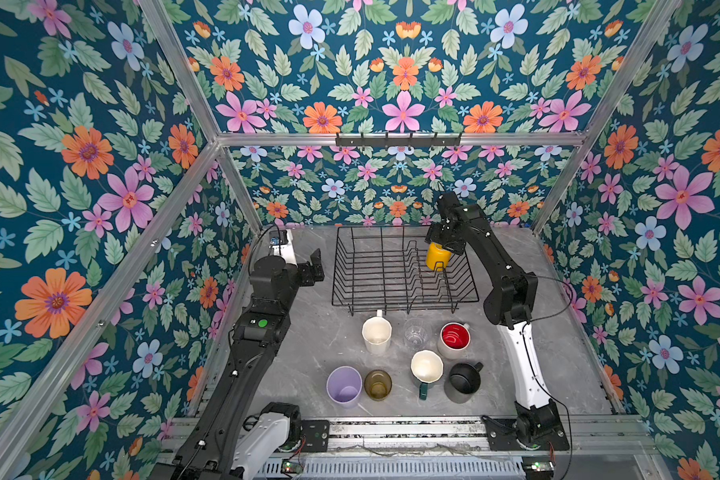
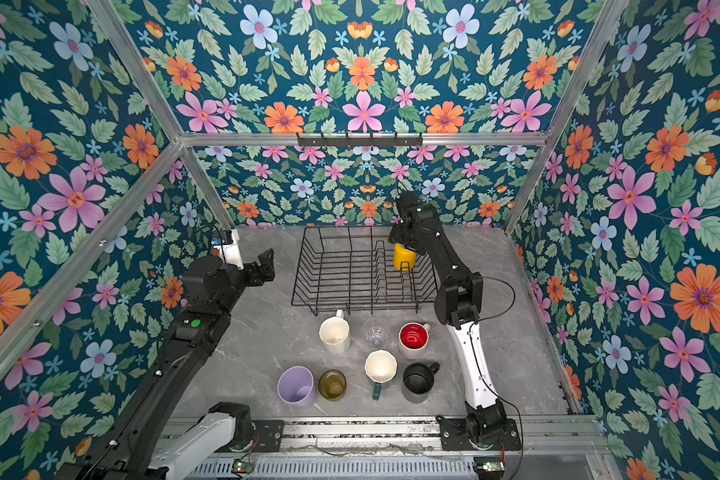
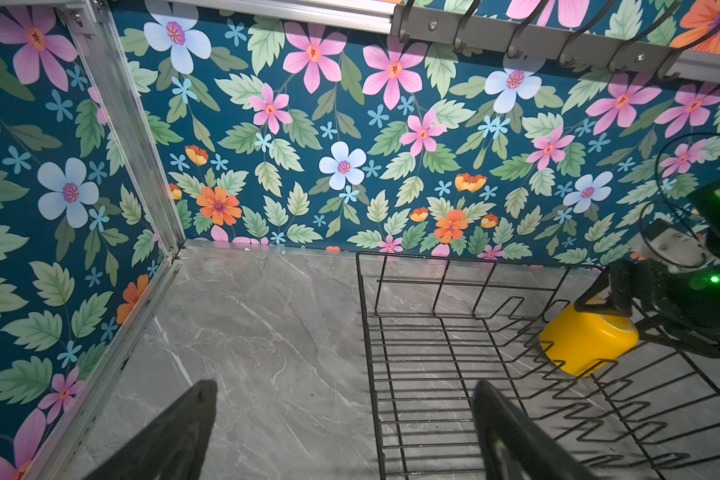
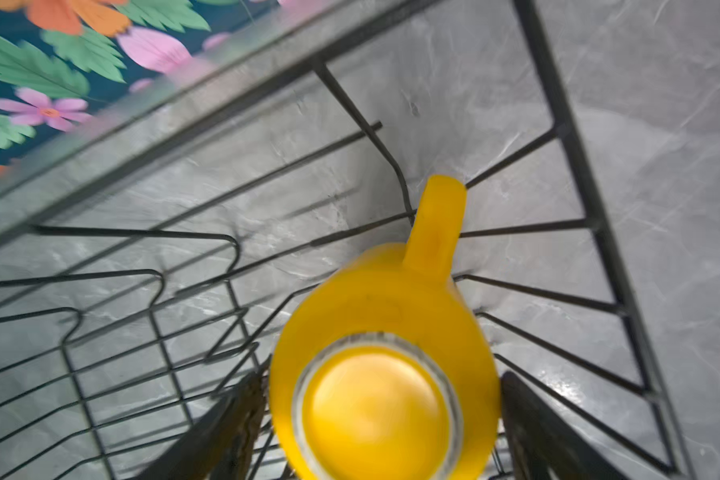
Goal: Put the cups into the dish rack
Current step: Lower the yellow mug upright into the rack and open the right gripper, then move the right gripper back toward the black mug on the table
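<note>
One yellow mug (image 4: 391,299) sits upside down at the far right of the dish rack (image 1: 404,302), looking hard, glossy and breakable, best pinched across its body, where the right gripper (image 4: 383,376) flanks it, held or freed I cannot tell, while the left gripper (image 3: 346,390) hangs open.

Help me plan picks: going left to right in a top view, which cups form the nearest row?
Lilac tumbler, olive-amber glass, green mug with white inside, black mug.

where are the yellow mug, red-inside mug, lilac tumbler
yellow mug (image 1: 437,258): in a top view, side wall
red-inside mug (image 1: 455,336): in a top view, red inside
lilac tumbler (image 1: 341,380): in a top view, inner wall
</note>
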